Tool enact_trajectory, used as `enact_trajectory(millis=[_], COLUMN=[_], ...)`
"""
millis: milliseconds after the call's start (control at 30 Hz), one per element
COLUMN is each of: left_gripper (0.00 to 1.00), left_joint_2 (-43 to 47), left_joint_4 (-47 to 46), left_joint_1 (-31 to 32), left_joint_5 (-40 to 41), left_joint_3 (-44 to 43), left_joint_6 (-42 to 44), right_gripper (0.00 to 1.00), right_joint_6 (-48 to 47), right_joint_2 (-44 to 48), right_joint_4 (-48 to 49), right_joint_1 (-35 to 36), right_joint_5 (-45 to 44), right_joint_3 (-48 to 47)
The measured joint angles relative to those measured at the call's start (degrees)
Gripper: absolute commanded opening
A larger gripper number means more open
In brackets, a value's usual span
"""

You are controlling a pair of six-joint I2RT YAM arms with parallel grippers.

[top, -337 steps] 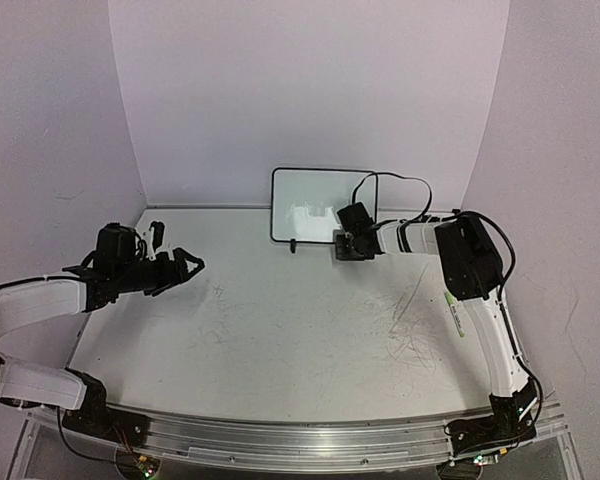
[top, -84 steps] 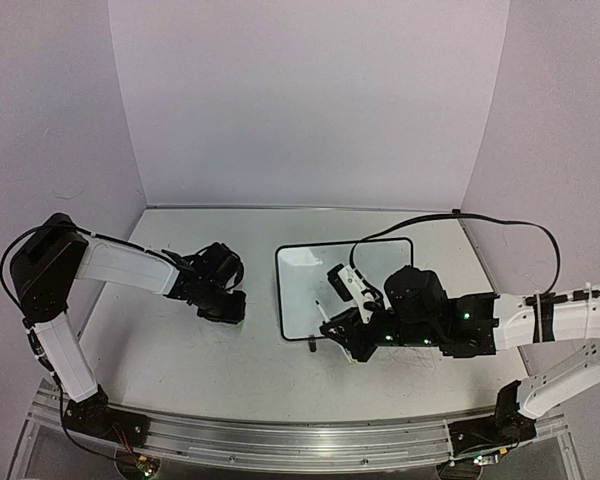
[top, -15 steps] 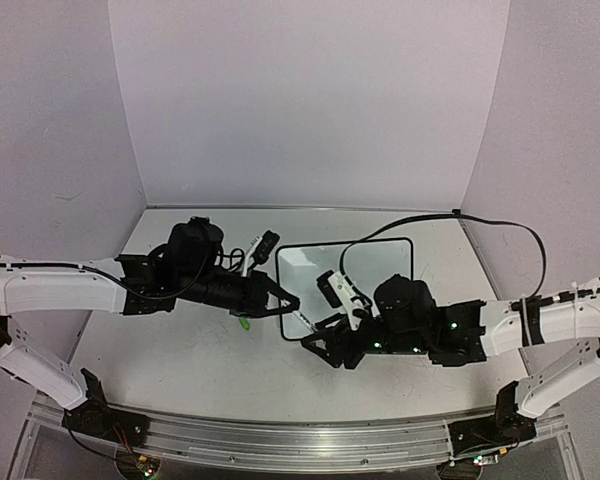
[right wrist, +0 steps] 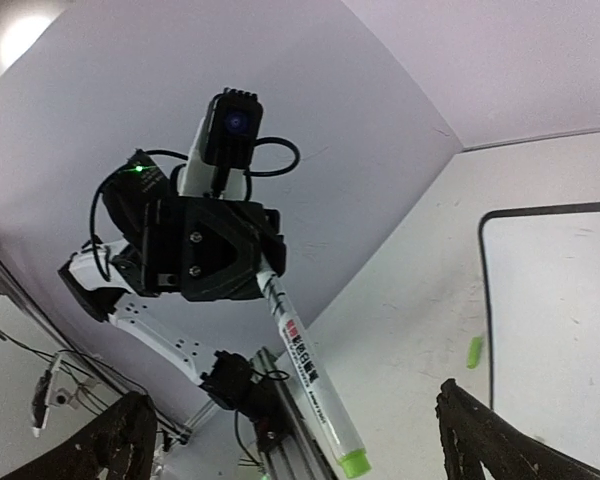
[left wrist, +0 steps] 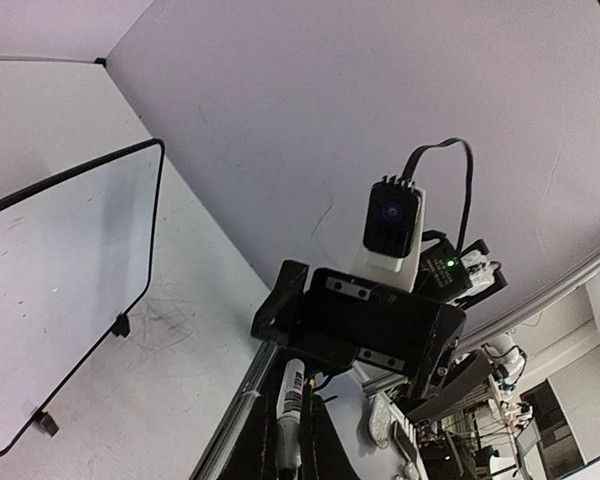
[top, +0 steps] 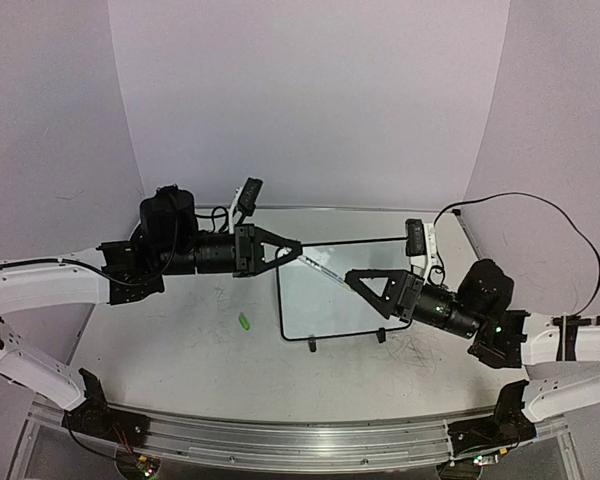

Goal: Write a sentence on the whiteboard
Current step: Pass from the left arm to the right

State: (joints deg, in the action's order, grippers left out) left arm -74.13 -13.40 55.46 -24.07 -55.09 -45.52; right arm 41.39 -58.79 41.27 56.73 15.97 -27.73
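Top external view gives me the whiteboard [top: 330, 310] lying face up on the bench [top: 170, 340], a little right of the middle, with its thin black frame and rounded corners partly in sight. Its white face is bare where I can see it from above.

Over the board's far left corner, a marker [top: 323, 266] is held in the air, slanting toward the right arm. The left tool [top: 298, 249] is clamped tight on the tip end of its white barrel. On the right wrist view the same marker [right wrist: 300, 370] points at the camera, with printed lettering along the barrel and a green end nearest the lens.

The right tool [top: 366, 292] faces it head on with its jaws spread as wide as they go and nothing between them. Its fingers [right wrist: 480, 440] stand at either side of that view and are clear of the marker. From the left wrist view the marker [left wrist: 290, 415] runs up out of the dark fingers toward the right tool's front [left wrist: 380, 325], while the board [left wrist: 60, 270] sits well off to the left on the bench.

A small green cap [top: 244, 321] lies on the bench just left of the board's left edge, apart from both tools. Pale walls [top: 310, 100] close in the back and sides.
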Motion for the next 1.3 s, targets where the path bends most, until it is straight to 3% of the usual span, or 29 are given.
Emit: enact_trajectory(millis=[100,300,567,733,1033,1300], left_gripper=[0.0,0.0,0.0,0.0,0.0,0.0], left_joint_2=[0.0,0.0,-0.5,-1.6,-1.7,-1.7], left_joint_4=[-4.1,-11.2,-15.2,-17.0,-19.1,-20.7], left_joint_1=[0.0,0.1,0.2,0.4,0.1,-0.5], left_joint_5=[-0.3,-1.0,-1.0,-1.3,-0.4,0.7], left_joint_3=[0.0,0.1,1.2,1.5,2.8,4.3], left_joint_6=[-2.4,-6.5,-9.0,-10.3,-10.5,-10.6], right_gripper=[0.97,0.84,0.57,0.5,0.3,0.23], right_joint_6=[2.9,6.5,10.2,12.2,13.7,14.5], right_joint_2=[-2.9,-7.8,-14.5,-17.4,-21.0,-23.3], right_joint_4=[3.5,10.5,18.5,22.8,26.3,27.3], right_joint_1=[-0.1,-0.4,-0.8,-0.8,-1.2,-1.6], right_joint_5=[2.6,5.3,7.0,7.3,7.7,7.9], right_joint_3=[-2.7,-6.7,-8.6,-9.2,-10.3,-10.9])
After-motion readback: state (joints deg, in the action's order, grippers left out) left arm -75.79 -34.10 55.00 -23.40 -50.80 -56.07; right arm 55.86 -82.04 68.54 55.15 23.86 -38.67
